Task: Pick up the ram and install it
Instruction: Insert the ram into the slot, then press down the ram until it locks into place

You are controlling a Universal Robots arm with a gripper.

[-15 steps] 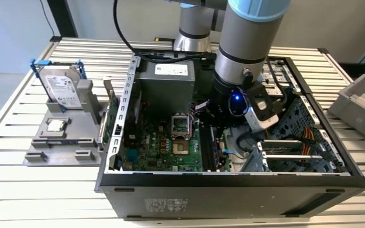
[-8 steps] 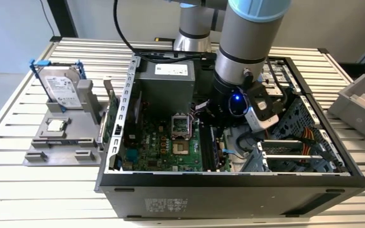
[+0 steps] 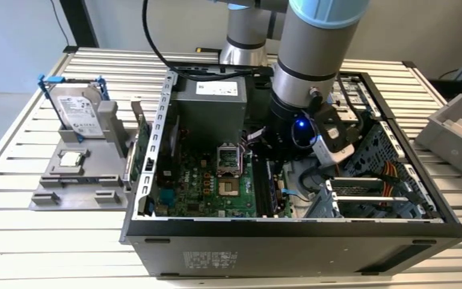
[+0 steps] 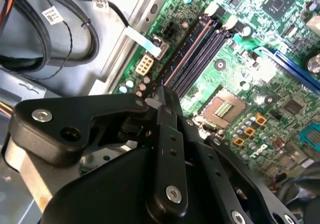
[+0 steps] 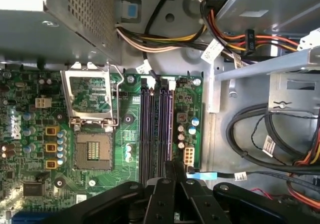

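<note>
Slatted metal table [image 3: 22,144] carries an open computer case [image 3: 295,241]. Down inside it, the hand [image 5: 172,171] sits squeezed together over the black memory slots [image 5: 155,129]. I cannot tell if it holds the ram.

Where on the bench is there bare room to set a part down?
Free: slatted table in front of the grey fixture, and the strip between the computer case and grey bin. Crowded: inside the case around the arm.

Slatted pale metal table [image 3: 22,223]; plain light wall [image 3: 14,30] behind, perhaps grey.
</note>
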